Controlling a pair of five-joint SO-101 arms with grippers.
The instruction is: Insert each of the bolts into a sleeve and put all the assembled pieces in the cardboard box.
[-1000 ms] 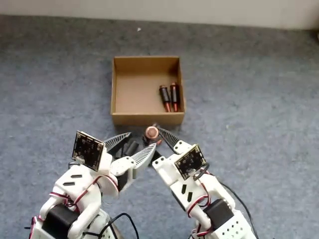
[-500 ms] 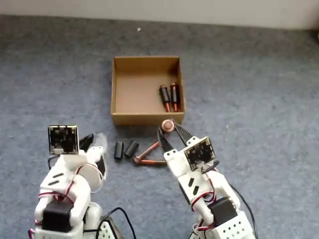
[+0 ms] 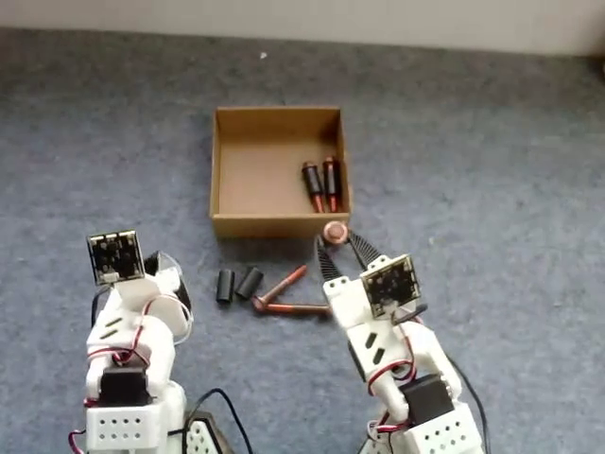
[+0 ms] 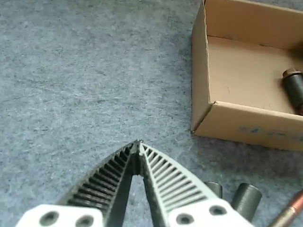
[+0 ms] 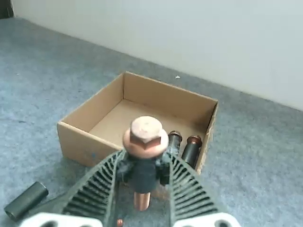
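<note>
Two finished pieces [image 3: 312, 186] lie side by side in the cardboard box [image 3: 279, 226], against its right wall. A third piece [image 5: 144, 139], a bolt pushed through its dark sleeve, is pinched upright in the right gripper [image 5: 143, 165], at the near wall of the box by the right corner. It seems just short of the rim rather than over it, though the high view leaves that unsure. On the carpet [image 3: 492, 142] in front of the box, two loose sleeves [image 3: 225, 285] sit just beside each other. Two bare bolts [image 3: 284, 284] lie next to them, ends touching. By my reckoning two pieces are done, one needs dropping in, and two pairs are left to join.

The right wrist view shows how the held piece is made up: copper head on top, sleeve between the jaws, shank tip poking out below. From above it is little more than a round head.

The left wrist view shows the left gripper [image 4: 138, 146] with its fingers pressed together on nothing, over carpet near the box's front left corner. From above it is mostly tucked under its camera board [image 3: 115, 257].
</note>
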